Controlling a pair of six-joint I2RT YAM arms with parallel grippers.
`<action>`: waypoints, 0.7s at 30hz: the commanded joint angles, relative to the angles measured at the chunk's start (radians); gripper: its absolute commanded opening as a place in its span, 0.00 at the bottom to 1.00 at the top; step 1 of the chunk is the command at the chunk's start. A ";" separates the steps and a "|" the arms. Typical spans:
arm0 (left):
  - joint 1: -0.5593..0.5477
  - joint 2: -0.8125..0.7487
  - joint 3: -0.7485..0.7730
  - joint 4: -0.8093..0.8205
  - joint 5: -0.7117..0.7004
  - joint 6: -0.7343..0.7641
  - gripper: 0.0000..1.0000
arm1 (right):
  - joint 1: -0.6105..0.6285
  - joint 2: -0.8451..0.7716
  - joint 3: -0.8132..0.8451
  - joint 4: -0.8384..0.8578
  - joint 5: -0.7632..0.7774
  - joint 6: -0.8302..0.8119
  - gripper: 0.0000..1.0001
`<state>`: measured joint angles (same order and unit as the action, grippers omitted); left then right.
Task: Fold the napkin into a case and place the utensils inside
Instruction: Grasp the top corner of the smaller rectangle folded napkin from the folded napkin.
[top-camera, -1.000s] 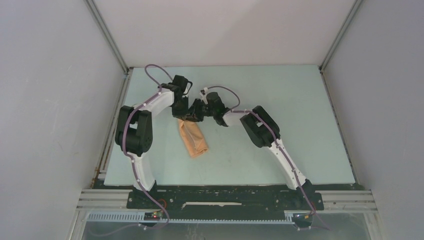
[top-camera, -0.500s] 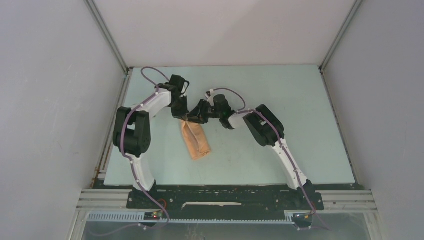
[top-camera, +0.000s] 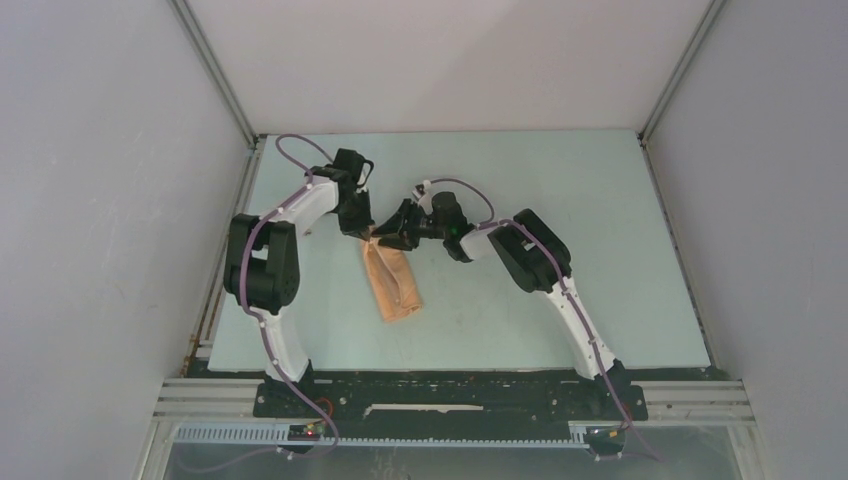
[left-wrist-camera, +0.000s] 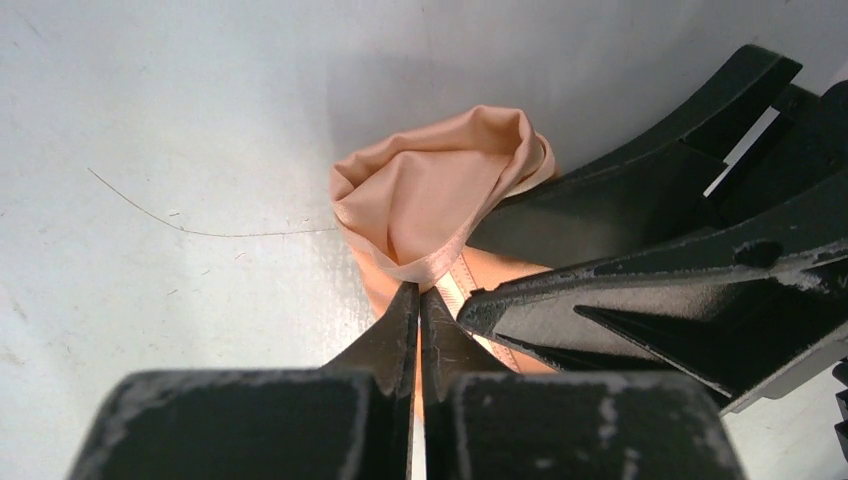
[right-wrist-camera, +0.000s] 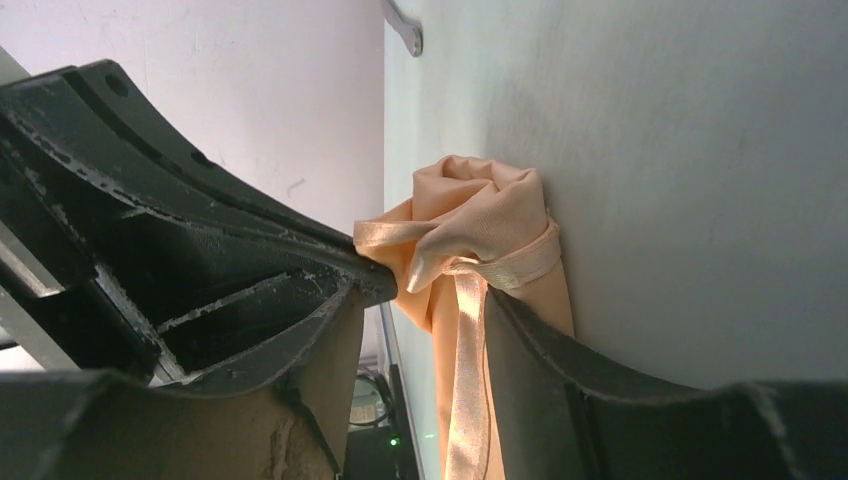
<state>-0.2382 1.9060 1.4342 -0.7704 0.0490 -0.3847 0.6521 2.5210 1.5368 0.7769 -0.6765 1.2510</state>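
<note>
Top external: left pincer (left-wrist-camera: 418, 293), clamped on the case (top-camera: 392, 285), has hardly moved, and parted right pincer (right-wrist-camera: 438, 290) has edged rightward.

We are counting two arms on one desk (top-camera: 560, 190), one based at seven o'clock (top-camera: 268, 262) and one at five o'clock (top-camera: 545, 270). They are carrying two end effectors: the left end effector (top-camera: 368, 232) and the right end effector (top-camera: 395, 238). We are seeing one peach case (top-camera: 391, 283), at about nine o'clock from the desk's middle, one shiny band (right-wrist-camera: 520, 265) at its bunched end, one thin thread (left-wrist-camera: 180, 222) and one small silvery piece (right-wrist-camera: 405, 28) we cannot name.
</note>
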 joint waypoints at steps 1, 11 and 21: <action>0.009 -0.044 -0.007 0.020 0.015 -0.012 0.00 | 0.003 -0.069 -0.020 -0.017 -0.042 -0.027 0.57; 0.010 -0.041 -0.015 0.026 0.016 -0.007 0.00 | -0.014 -0.117 -0.052 -0.056 -0.038 -0.076 0.54; 0.010 -0.049 -0.022 0.030 0.028 -0.001 0.00 | -0.029 -0.144 -0.019 -0.194 -0.023 -0.182 0.47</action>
<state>-0.2340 1.9060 1.4151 -0.7570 0.0586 -0.3843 0.6304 2.4619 1.4864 0.6941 -0.7120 1.1652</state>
